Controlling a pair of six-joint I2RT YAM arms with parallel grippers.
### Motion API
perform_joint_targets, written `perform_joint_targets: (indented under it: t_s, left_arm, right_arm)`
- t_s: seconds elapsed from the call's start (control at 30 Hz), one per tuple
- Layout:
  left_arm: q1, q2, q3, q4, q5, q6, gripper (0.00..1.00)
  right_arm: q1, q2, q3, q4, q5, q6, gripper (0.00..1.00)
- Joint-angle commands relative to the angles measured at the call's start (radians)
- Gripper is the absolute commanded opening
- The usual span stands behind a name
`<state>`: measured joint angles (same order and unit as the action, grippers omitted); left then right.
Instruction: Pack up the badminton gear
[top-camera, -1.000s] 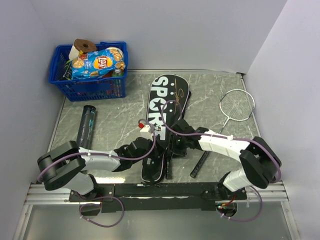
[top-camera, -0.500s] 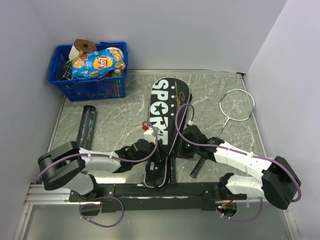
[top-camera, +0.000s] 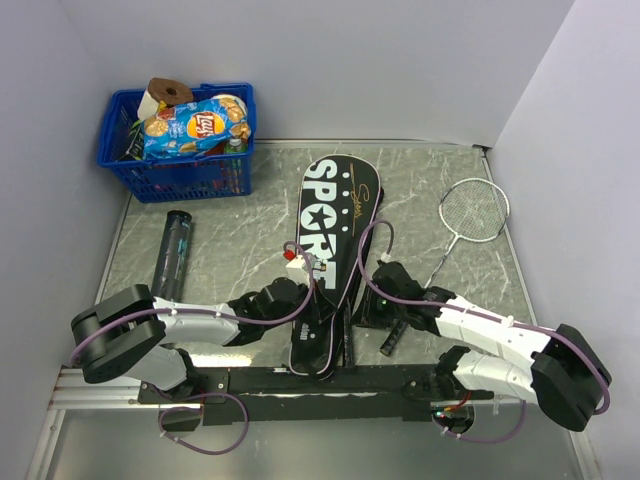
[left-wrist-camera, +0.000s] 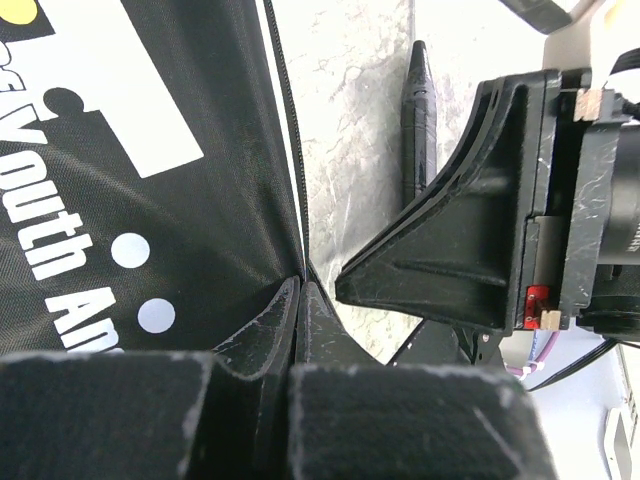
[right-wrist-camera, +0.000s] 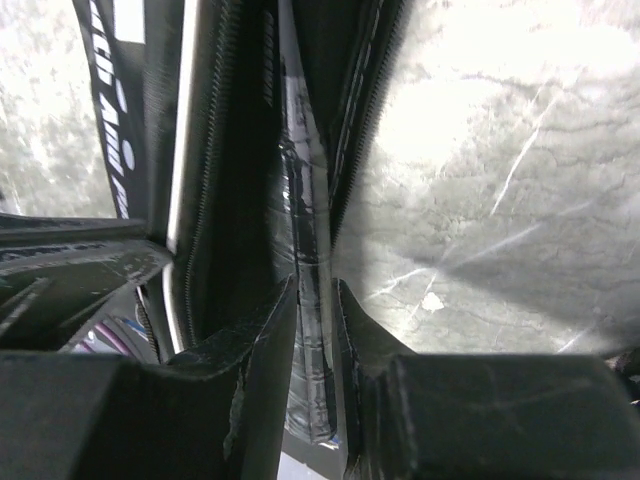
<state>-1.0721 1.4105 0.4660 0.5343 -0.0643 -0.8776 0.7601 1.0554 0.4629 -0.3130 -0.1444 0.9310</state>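
The right arm (top-camera: 490, 325) hides part of one racket (top-camera: 473, 208) (its handle)

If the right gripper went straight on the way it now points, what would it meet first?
The right gripper is part open beside the racket handle, which runs ahead inside the open zip of the cover. Going straight on, it would probably meet that cover's fabric first; depth is unclear.

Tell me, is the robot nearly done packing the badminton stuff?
Not yet. Nothing looks fully packed. In hand: the left gripper pinches the cover by its edge, while the right gripper holds nothing yet, near a racket handle at the opening. Left: the other racket and the tube lie on the table; no shuttlecocks show.
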Motion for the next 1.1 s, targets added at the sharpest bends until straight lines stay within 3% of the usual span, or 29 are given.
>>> perform_joint_targets:
  t_s: [0.0, 0.63, 1.07]
  left_arm:
    - [-0.008, -0.035, 0.031, 0.033, 0.018, -0.003, 0.01]
    - [-0.008, -0.008, 0.026, 0.059, 0.024, -0.018, 0.01]
    - [-0.008, -0.013, -0.015, 0.082, 0.029, -0.053, 0.01]
  right_arm:
    - [-0.004, -0.024, -0.013, 0.043, -0.011, -0.001, 0.29]
    - [0.027, 0.049, -0.13, 0.308, -0.118, 0.117, 0.33]
    - [0.077, 0.27, -0.118, 0.629, -0.089, 0.259, 0.33]
